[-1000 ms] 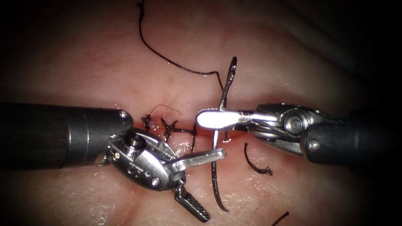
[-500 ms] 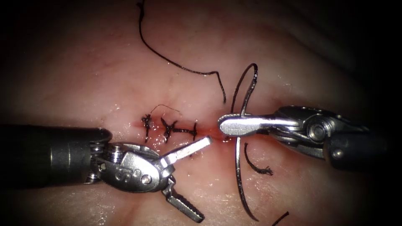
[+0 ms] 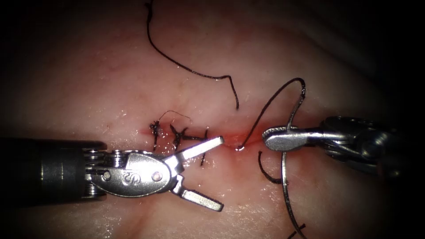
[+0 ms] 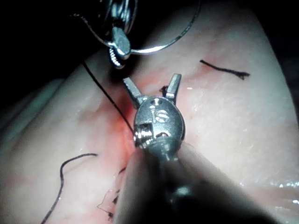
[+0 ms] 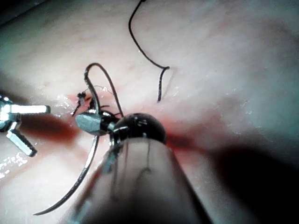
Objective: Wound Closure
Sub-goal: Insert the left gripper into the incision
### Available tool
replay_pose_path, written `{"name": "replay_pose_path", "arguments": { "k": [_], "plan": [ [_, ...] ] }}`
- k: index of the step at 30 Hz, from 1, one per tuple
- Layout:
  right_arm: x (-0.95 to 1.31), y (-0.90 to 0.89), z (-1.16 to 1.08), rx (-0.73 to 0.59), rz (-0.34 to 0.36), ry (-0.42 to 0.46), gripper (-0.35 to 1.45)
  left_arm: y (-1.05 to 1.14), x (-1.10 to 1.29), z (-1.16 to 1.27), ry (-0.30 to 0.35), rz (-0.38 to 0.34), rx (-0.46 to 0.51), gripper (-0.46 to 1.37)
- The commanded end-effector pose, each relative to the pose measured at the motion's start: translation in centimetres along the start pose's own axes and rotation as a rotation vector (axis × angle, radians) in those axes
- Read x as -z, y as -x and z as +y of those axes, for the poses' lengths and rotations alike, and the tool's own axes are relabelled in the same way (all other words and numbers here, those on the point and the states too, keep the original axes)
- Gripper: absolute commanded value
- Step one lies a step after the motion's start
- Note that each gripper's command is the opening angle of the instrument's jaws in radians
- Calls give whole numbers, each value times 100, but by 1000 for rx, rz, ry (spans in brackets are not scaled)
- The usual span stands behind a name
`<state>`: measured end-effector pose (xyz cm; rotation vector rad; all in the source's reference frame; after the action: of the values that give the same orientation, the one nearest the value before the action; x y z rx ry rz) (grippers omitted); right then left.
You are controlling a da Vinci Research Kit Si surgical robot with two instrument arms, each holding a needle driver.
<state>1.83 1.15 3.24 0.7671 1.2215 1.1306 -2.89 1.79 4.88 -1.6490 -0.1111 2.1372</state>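
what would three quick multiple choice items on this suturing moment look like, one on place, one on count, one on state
1. Where is the needle?
A. buried in the tissue
B. in the right tool, right of the cut
C. in the left tool

2. How many tools hold something?
A. none
B. one
C. two

3. How are the left tool's jaws?
A. open, empty
B. shut on thread
C. shut on tissue

Key:
1 B, the right tool grips it near its thread end, clear of the tissue.
2 B, only the right one holds.
3 A, the left tool jaws stand spread beside the cut.
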Motion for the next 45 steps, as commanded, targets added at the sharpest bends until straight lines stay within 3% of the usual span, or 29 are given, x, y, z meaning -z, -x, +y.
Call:
{"name": "replay_pose_path", "arguments": {
  "k": [1, 4, 6, 14, 20, 28, 45],
  "plan": [
    [2, -1, 0, 22, -5, 8, -35, -2, -1, 0, -5, -21, 10, 19],
    [7, -4, 1, 80, -4, 43, -35, -2, -3, -4, -31, -46, 35, -7],
    [10, -6, 2, 103, -4, 65, -35, -2, -4, -6, -40, -59, 54, -35],
    [22, -12, 5, 246, -2, 144, -35, 6, -9, -15, 15, -160, 62, -35],
    [22, -11, 2, 318, 25, 152, -35, 34, -19, -32, 27, -231, 124, -35],
    [13, -11, -8, 421, 17, 188, -35, 68, -41, -34, 15, -339, 125, -35],
    [14, -16, -20, 474, 38, 180, -35, 122, -72, -55, 26, -448, 142, -35]
  ]
}}
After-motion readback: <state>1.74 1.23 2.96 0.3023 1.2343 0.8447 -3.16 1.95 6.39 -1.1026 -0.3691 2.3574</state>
